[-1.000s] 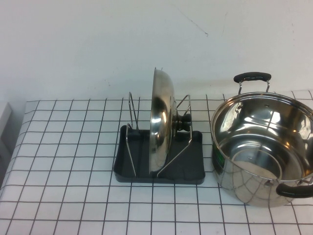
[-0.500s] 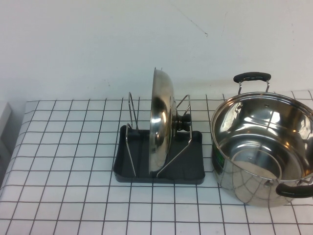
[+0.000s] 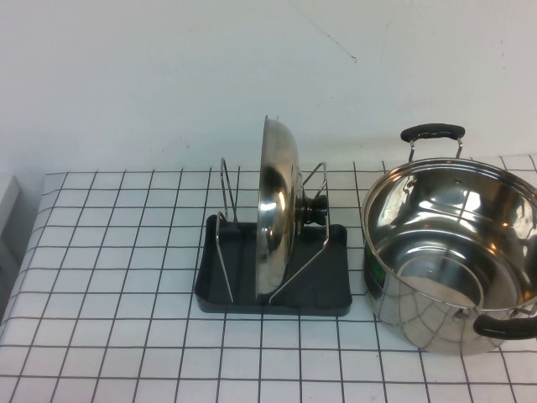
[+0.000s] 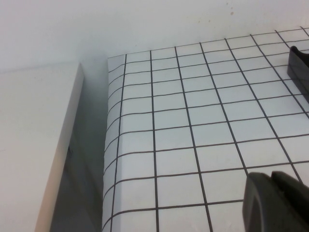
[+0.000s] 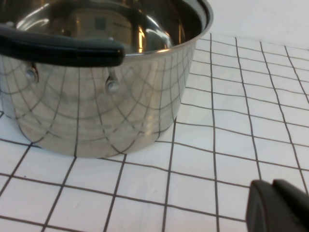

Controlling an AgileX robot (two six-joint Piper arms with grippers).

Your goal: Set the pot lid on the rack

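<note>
The shiny steel pot lid (image 3: 275, 206) stands on edge between the silver wire loops of the black rack (image 3: 277, 285) at the table's middle; its black knob (image 3: 315, 207) faces right. Neither arm shows in the high view. My left gripper (image 4: 277, 199) is shut and empty over the checked cloth near the table's left edge; a corner of the rack (image 4: 299, 65) shows beyond it. My right gripper (image 5: 277, 205) is shut and empty over the cloth, near the steel pot (image 5: 96, 72).
The deep steel pot (image 3: 453, 252) with black loop handles stands right of the rack, open and empty. A white block (image 4: 34, 145) lies beyond the table's left edge. A white wall runs behind the table.
</note>
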